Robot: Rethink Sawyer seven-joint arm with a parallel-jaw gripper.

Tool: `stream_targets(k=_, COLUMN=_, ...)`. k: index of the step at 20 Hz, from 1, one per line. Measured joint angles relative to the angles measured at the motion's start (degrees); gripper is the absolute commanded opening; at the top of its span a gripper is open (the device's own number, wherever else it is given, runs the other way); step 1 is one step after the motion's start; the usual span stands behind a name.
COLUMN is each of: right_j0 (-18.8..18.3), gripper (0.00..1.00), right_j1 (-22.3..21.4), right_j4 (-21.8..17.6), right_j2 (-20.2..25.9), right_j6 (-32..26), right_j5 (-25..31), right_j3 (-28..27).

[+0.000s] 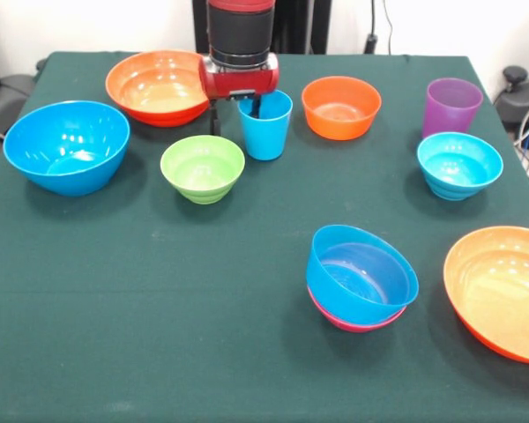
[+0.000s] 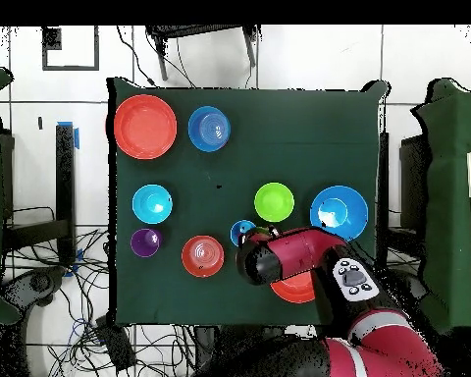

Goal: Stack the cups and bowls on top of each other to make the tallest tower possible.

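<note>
Dark green table (image 1: 159, 308), white tiled floor (image 2: 308, 59), end effector (image 1: 236, 110) open at the light blue cup (image 1: 266, 128) rim

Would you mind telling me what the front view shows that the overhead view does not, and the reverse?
Front only: the pink bowl beneath the blue bowl, and the gripper down at the light blue cup. Overhead only: the arm along its full reach, covering part of an orange bowl, and cables on the floor. Both: the green bowl, the purple cup and the table.
</note>
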Motion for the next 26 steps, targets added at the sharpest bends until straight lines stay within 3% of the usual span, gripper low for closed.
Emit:
stream_targets(k=5, right_j0=0.2, gripper=1.00, right_j1=-1.4, right_j4=0.0, right_j2=-0.2, right_j6=0.0, right_j5=-0.7, right_j3=0.0)
stream_targets(k=9, right_j0=1.5, gripper=1.00, right_j1=-2.5, right_j4=0.0, right_j2=-2.0, right_j6=0.0, right_j5=-5.0, right_j3=0.0)
stream_targets(k=10, right_j0=1.9, gripper=0.00, right_j1=-2.7, right_j4=0.0, right_j2=-2.6, right_j6=0.0, right_j5=-6.4, right_j3=0.0)
stream_targets(k=16, right_j0=4.0, gripper=0.00, right_j1=-3.9, right_j4=0.0, right_j2=-4.9, right_j6=0.0, right_j5=-13.7, right_j3=0.2)
stream_targets(k=26, right_j0=4.3, gripper=0.00, right_j1=-4.0, right_j4=0.1, right_j2=-6.6, right_j6=0.0, right_j5=-15.2, right_j3=0.2)
